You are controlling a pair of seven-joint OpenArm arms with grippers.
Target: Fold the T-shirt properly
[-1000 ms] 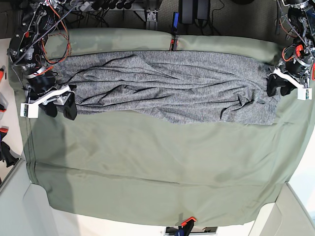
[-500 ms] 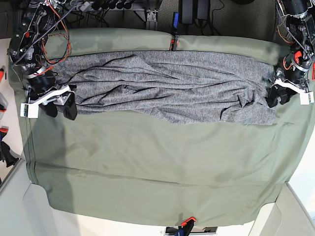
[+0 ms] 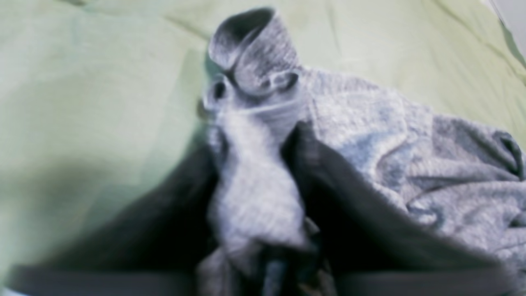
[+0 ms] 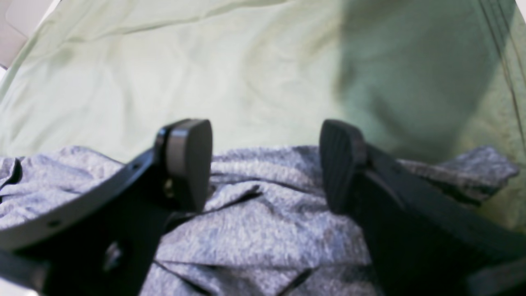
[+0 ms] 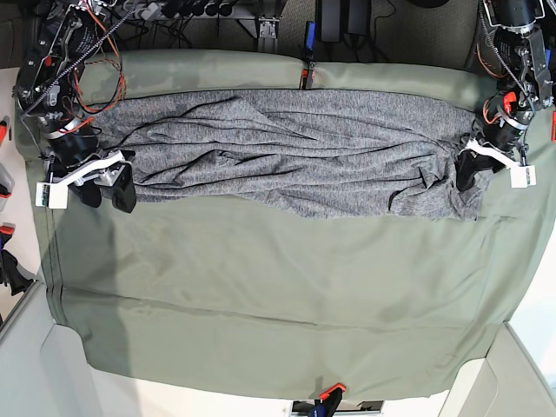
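Observation:
The heather-grey T-shirt (image 5: 295, 152) lies crumpled in a long band across the far half of the olive-green cloth (image 5: 278, 295). My left gripper (image 5: 469, 169) is at the shirt's right end. In the left wrist view its dark fingers (image 3: 328, 172) are around a bunched fold of the T-shirt (image 3: 370, 123), and the left gripper (image 3: 254, 144) is still closing on it. My right gripper (image 5: 104, 187) sits at the shirt's left end. In the right wrist view the right gripper (image 4: 265, 164) is open, its pads (image 4: 189, 160) well above the T-shirt (image 4: 254, 230) with nothing held.
Orange-handled clamps hold the green cloth at the far edge (image 5: 306, 74) and near edge (image 5: 330, 393). Cables and hardware crowd the far left corner (image 5: 95, 52). White table surface shows beyond the cloth at the right (image 5: 534, 330) and left (image 5: 22, 243).
My left gripper moved inward over the shirt's right end and is closing on the fabric. The right gripper stayed still and open.

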